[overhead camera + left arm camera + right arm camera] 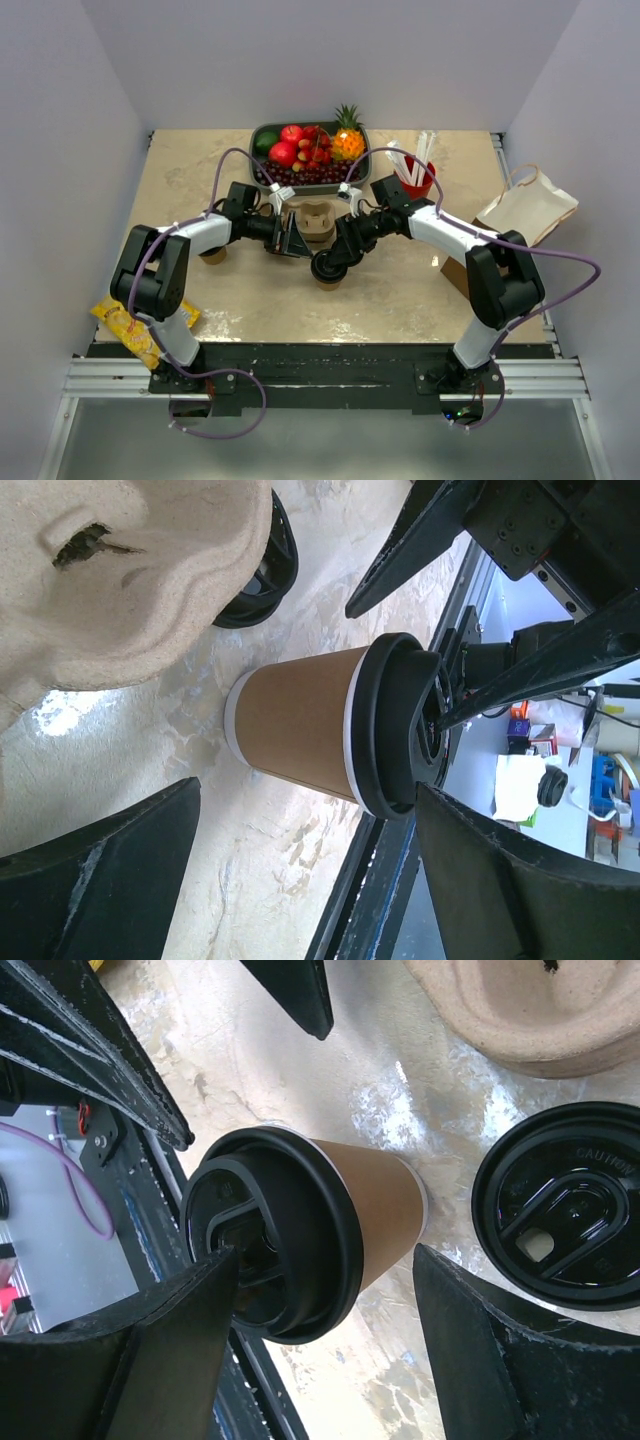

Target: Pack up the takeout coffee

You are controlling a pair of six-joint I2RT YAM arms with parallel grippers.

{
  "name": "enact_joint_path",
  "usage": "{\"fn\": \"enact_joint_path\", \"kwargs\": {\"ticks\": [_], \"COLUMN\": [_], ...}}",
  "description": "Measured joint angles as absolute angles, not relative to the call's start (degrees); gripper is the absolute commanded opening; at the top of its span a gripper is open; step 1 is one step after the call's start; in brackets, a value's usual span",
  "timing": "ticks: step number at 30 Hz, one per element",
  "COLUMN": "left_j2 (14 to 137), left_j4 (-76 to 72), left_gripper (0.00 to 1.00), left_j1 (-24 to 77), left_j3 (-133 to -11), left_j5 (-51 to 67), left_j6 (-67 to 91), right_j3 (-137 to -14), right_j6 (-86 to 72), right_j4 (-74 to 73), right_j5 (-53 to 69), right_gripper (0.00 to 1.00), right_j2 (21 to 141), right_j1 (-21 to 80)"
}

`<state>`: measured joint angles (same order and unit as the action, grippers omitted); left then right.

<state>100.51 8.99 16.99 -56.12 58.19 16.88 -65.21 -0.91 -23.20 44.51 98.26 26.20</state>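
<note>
The takeout coffee is a kraft-brown cup with a black lid, standing upright on the table in front of the tan cup carrier. My left gripper is open just left of the cup. In the left wrist view the cup stands beyond the tips, its lid close to the right finger. My right gripper is open, coming in from the right. One of its fingers reaches over the lid's top, the other stands apart beside the cup.
A loose black lid lies beside the carrier. Behind are a fruit bowl and a red cup of straws. A paper bag is at the right. A brown cup peeks from behind the left arm, and a yellow packet lies near left.
</note>
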Motion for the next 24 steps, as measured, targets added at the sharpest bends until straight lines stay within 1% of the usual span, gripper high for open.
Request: {"fn": "enact_joint_path", "kwargs": {"ticks": [16, 24], "left_j2": [101.43, 101.43], "left_j4": [8.73, 10.28], "left_gripper": [0.91, 0.91], "left_j1": [17.02, 17.50], "left_j3": [-56.01, -56.49], "left_j5": [59.33, 57.12], "left_j6": [15.18, 12.91], "right_j3": [-65.23, -65.23], "right_j6": [-1.93, -2.55], "right_j4": [-23.11, -23.11], "right_j5": [44.34, 44.05], "right_gripper": [0.74, 0.74], "right_j2": [99.11, 99.26], "right_j1": [26.20, 26.20]}}
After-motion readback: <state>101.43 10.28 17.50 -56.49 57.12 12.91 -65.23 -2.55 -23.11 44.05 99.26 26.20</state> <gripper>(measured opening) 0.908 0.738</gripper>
